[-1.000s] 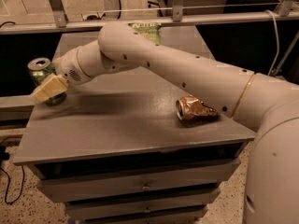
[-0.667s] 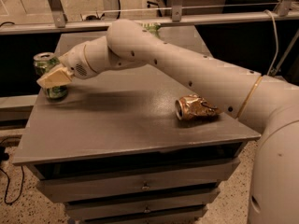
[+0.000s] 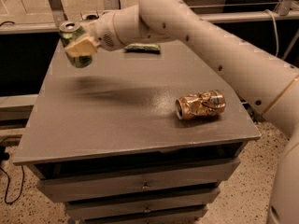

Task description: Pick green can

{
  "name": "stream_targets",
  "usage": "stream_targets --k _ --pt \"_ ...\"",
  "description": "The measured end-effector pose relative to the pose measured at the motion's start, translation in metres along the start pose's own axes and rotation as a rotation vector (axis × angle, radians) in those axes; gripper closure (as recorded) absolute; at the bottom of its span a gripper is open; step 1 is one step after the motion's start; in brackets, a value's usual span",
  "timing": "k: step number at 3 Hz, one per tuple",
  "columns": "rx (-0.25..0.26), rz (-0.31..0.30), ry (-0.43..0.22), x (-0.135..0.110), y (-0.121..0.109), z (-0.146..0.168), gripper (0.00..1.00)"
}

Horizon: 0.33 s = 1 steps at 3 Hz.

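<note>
Above the far left corner of a grey flat-topped drawer cabinet (image 3: 117,125), as the camera sees it, a small light-green drink can with a silver top (image 3: 69,33) hangs clear of the surface, tilted slightly, its rim showing above and its green base below the cream-coloured two-finger gripper (image 3: 79,48) clamped around its middle. A soft dark shadow (image 3: 105,91) lies on the tabletop beneath and to the right of the can. The robot's thick white arm (image 3: 210,36) reaches in from the right edge of the view, arching over the back of the cabinet to the gripper. Behind the wrist, near the rear edge of the top, lies a flat green chip bag (image 3: 142,47), well apart from the held can. Toward the right front of the surface a crushed gold-brown can (image 3: 200,105) rests on its side, its open end facing left. Two shallow drawers (image 3: 145,185) with small central pulls run across the cabinet's front, and a dark cable (image 3: 6,181) trails over the speckled floor at lower left.
</note>
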State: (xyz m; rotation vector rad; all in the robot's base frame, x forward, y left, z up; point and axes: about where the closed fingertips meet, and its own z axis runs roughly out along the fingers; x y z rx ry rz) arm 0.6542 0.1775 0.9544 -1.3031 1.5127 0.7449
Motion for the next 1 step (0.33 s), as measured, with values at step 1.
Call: stream_targets --k 1 --pt "-0.005 -0.002 -0.005 -0.0039 0.0009 0.0017 1.0"
